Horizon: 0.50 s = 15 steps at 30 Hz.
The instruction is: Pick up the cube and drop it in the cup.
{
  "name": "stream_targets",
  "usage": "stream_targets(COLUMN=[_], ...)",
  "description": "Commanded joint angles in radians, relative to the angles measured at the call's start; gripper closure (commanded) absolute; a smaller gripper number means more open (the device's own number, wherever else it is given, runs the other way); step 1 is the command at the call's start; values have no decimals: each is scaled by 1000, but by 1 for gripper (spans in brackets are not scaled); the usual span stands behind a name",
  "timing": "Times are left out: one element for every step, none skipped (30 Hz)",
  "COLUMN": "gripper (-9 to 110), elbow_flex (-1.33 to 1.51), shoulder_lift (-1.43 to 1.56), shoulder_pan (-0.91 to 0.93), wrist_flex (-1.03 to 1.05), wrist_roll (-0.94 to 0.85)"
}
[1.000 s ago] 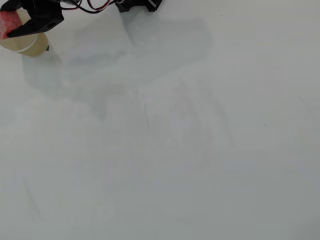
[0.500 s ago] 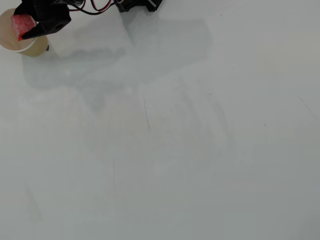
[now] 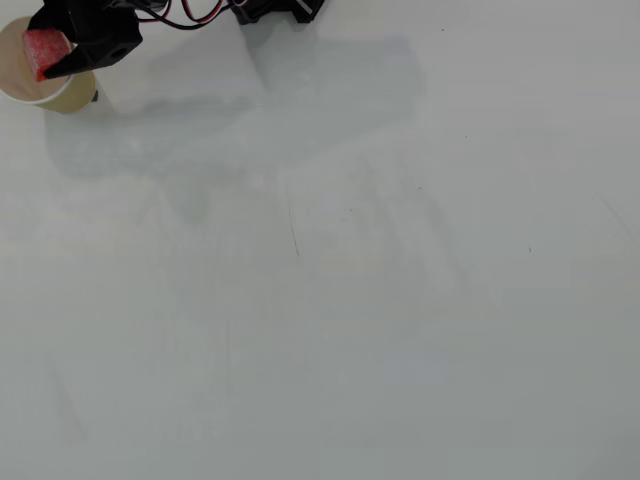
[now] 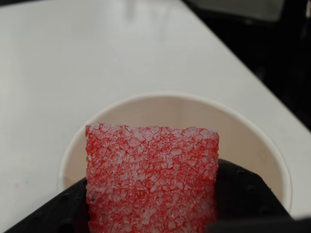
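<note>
In the overhead view the cream cup (image 3: 30,88) stands at the far top-left corner of the white table. My black gripper (image 3: 48,55) hangs over its mouth, shut on the red speckled cube (image 3: 46,50). The wrist view shows the cube (image 4: 151,179) filling the lower middle, clamped between the black fingers (image 4: 243,191). Directly below and behind it is the cup's round rim (image 4: 165,98) with its pale interior.
The arm's black base and its red and black wires (image 3: 275,10) sit at the top edge of the overhead view. In the wrist view the table's right edge (image 4: 233,63) runs close beside the cup, with dark floor beyond.
Over the last second the gripper carried the cube rightward from the far-left edge to above the cup's mouth. Between half a second ago and now it has held still.
</note>
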Motion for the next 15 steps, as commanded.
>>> stream_targets(gripper=[95,94,93,91,88,83,80,77,73,70,67,65,63,62,62], elbow_flex=[-37,-34,-34,-32,-31,-28,-28,-28,-28,-26,-26,-26,-26,-26,-26], shoulder_lift=[46,46,46,46,46,46,46,46,46,46,46,46,46,46,46], shoulder_pan=[2,3,3,3,3,5,5,5,6,6,8,8,8,8,8], wrist_flex=[-28,-37,-44,-54,-61,-72,-77,-80,-81,-84,-86,-87,-91,-92,-95], wrist_roll=[-6,-5,2,3,5,5,5,5,5,5,5,5,5,5,5])
